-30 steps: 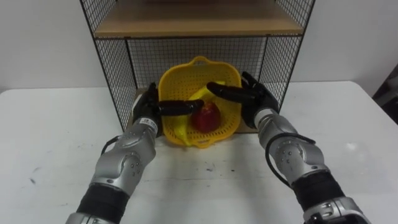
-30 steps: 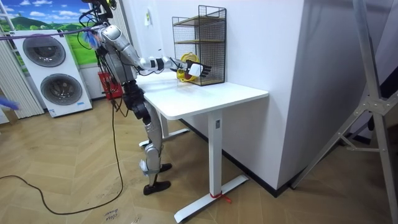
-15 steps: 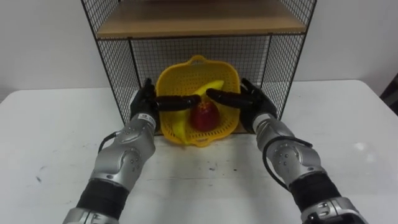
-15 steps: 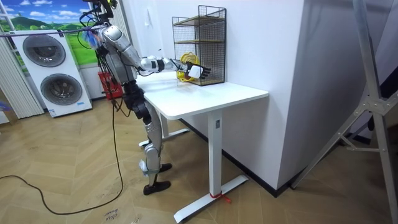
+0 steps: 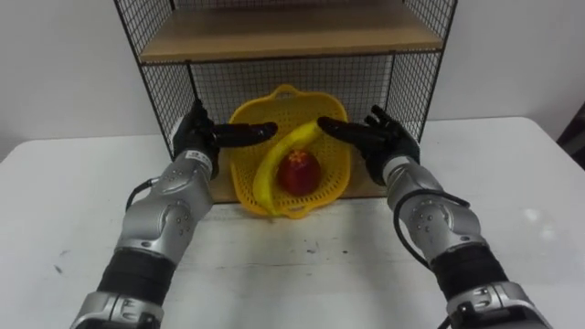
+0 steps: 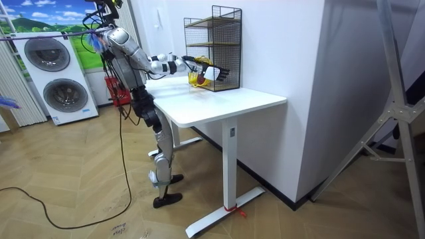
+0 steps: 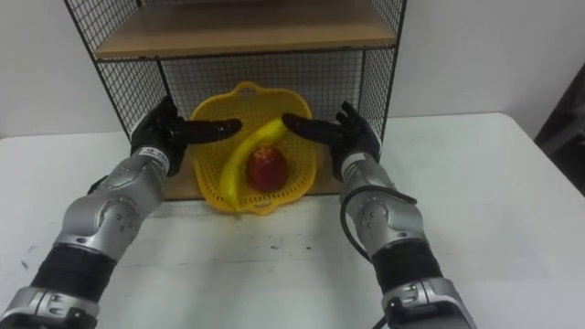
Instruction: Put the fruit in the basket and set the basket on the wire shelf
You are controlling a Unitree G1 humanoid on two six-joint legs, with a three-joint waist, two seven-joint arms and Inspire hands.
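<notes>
Lifted the left hand [image 5: 196, 139] and moved the right hand [image 5: 384, 142] sideways beside the yellow basket since a second ago, and held both open, fingers straight, gripping nothing, near its rim. Left the basket at the front edge of the wire shelf's [image 5: 164, 91] bottom board [image 5: 367, 190], banana [image 5: 270, 169] and red apple [image 5: 300, 172] inside. Moved away, apparently, because already seated.

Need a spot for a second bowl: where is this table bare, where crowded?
Bare: the white table left of the wire shelf, right of it, and in front between the forearms. Crowded: the shelf's bottom tier, where the yellow basket sits with the left robot hand and right robot hand at its sides.
</notes>
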